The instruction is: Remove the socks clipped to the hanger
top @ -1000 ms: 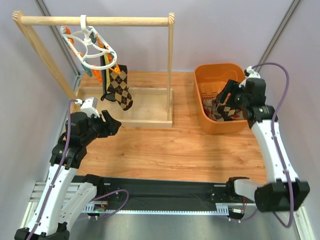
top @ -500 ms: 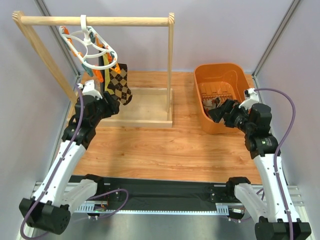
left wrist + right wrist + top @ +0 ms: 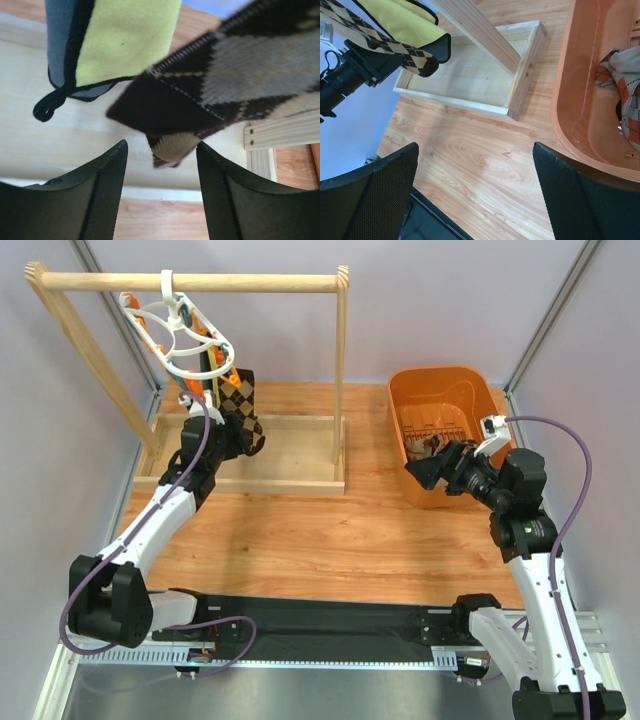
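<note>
The white ring hanger hangs by its hook from the wooden rail. An argyle sock and a yellow-and-grey cloth dangle from its clips. My left gripper is just under the argyle sock. It is open, and the sock's toe hangs between its fingertips without being pinched. My right gripper stands wide open over the table beside the orange bin's near-left wall, holding nothing. Argyle socks lie inside the bin.
The wooden rail frame stands on a shallow wooden base tray at the back left, its upright post between the hanger and the bin. Wood-grain table lies under my right gripper. A black strip runs along the near edge.
My left arm has reached forward until its open fingers flank the argyle sock's toe. My right gripper opened wider and drew back out of the bin, leaving a sock there.
</note>
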Tool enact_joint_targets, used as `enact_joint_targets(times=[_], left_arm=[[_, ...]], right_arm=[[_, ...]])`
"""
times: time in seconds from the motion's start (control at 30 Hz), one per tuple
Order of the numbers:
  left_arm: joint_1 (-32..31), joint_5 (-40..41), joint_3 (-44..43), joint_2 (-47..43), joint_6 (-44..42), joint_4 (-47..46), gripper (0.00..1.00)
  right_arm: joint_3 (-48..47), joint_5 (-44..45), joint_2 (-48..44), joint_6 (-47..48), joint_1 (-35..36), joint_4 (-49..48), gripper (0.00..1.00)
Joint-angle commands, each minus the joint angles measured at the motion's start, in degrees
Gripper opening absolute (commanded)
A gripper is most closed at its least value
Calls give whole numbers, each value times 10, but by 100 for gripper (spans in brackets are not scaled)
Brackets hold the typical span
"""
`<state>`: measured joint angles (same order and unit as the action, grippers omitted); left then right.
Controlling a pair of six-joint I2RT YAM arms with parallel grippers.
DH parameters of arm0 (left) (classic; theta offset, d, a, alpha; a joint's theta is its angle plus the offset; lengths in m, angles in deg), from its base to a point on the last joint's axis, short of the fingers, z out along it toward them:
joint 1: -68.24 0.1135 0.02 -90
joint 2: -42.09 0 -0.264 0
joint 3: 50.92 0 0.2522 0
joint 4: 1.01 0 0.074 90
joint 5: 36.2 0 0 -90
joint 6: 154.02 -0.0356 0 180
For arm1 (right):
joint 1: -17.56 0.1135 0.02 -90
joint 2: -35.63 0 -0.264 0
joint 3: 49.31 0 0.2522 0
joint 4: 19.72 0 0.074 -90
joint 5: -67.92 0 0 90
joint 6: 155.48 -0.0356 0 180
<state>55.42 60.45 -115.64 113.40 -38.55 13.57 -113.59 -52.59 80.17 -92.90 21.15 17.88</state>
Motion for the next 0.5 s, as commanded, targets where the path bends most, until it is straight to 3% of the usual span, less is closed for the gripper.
enact_joint_targets(times=[0.0, 0.03, 0.13, 0.23, 0.47], left_arm=[[0, -17, -5, -1, -25, -88, 64], [0, -31, -3, -2, -22, -104, 61], [0, -78, -4, -9, -7, -97, 24], [0, -81, -17, -30, 11, -31, 0], [1, -96, 10, -172, 23, 85, 0]], right_arm=[[-17, -15, -3, -4, 3, -20, 96], [-16, -15, -4, -3, 3, -20, 96], [-11, -17, -2, 3, 2, -21, 96], [-16, -39, 5, 12, 4, -17, 95], [-44, 4, 16, 12, 67, -6, 93]])
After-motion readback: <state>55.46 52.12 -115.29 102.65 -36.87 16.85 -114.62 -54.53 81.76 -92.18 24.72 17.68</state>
